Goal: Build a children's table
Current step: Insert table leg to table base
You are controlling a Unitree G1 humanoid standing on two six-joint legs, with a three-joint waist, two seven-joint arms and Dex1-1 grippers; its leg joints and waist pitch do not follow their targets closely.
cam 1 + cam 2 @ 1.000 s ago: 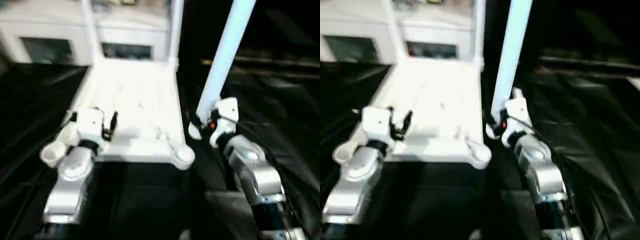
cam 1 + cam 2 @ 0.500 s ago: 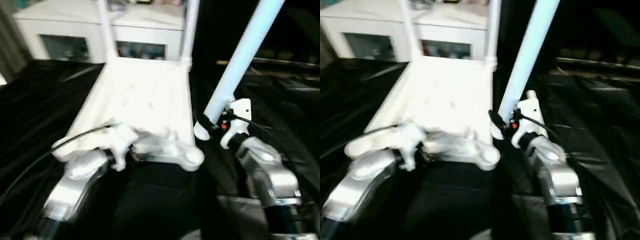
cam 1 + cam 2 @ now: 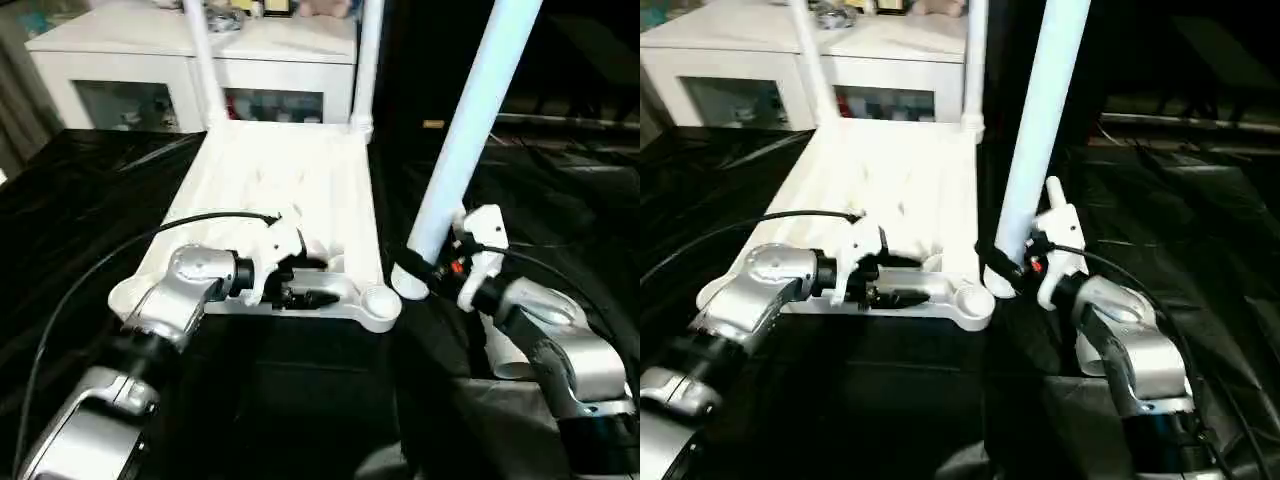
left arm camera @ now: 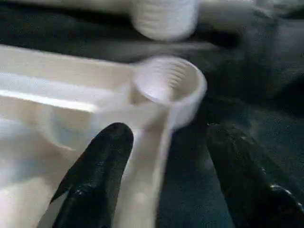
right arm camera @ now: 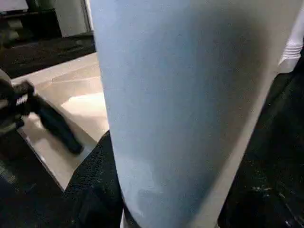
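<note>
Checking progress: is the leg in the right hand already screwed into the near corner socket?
No, the leg hangs beside the empty socket.

Overexposed glare on the tabletop (image 3: pixel 290 170), dark surroundings, perhaps motion-blurred wrist close-ups.

Tabletop (image 3: pixel 290 185): white plastic, underside ribbed in parallel ridges; threaded rings inside its near corner socket (image 4: pixel 167 84)
Raised leg (image 3: pixel 470 130) right of the tabletop: white, pale blue in shade
Two standing legs (image 3: pixel 200 60) at the tabletop's far corners: white
Left tool (image 3: pixel 308 297): black fingers (image 4: pixel 95 175), white housing, silver forearm, black cable
Right tool (image 3: pixel 415 270): black, white housing with a red spot
Surface (image 3: pixel 80 200) under the tabletop: glossy black sheet
Cabinet (image 3: pixel 150 70) beyond the tabletop: white, dark glass doors
</note>
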